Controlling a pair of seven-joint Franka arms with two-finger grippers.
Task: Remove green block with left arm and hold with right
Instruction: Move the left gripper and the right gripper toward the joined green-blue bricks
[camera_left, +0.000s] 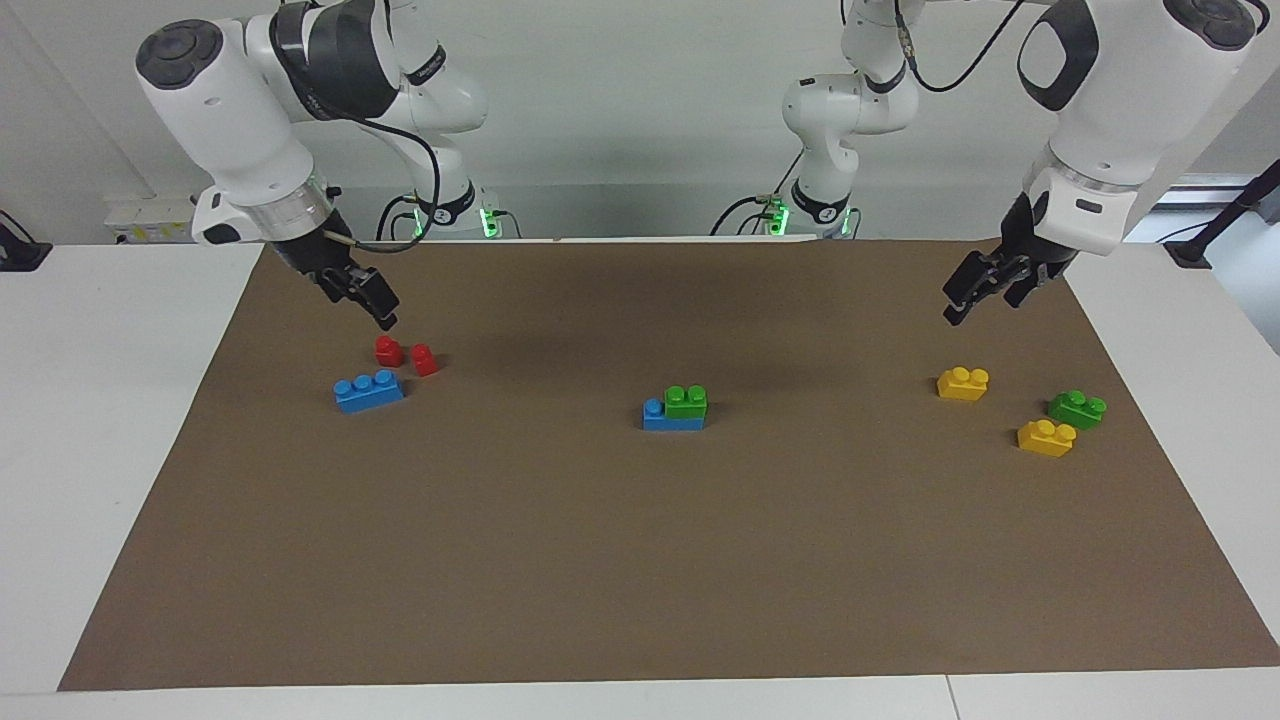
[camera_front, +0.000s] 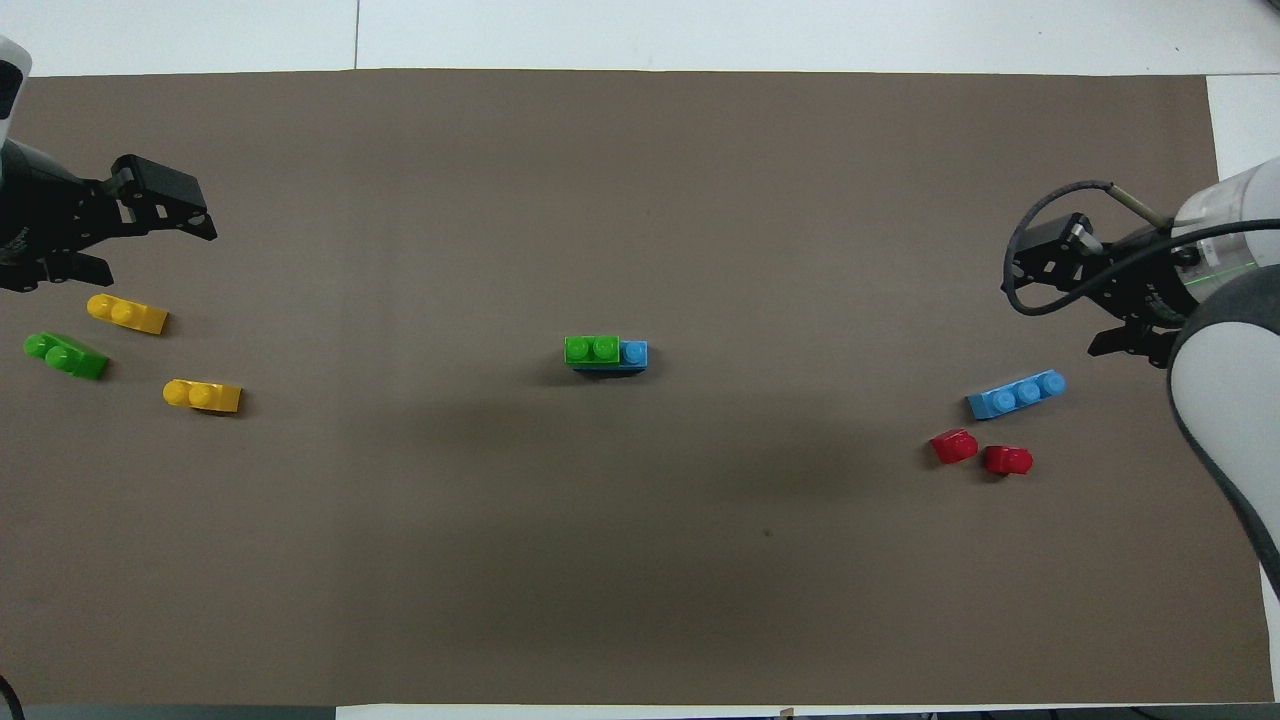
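We hold our left gripper (camera_left: 962, 302) raised toward three o'clock in the facing view, fingers parted and empty, wrist tilted inward. Our right gripper (camera_left: 378, 305) hangs toward ten o'clock, also parted and empty, its forearm slanting down toward the table's middle.

You had the green block (camera_left: 686, 401) at the middle of the brown mat, seated upright on a blue three-stud brick (camera_left: 672, 417) and covering the two studs toward the left arm's end; one blue stud stood bare. It was a small bright green two-stud brick, studs up, untouched. A second green block (camera_left: 1077, 409) lay apart near the left arm's end of the table, resting on the mat, turned slantwise.
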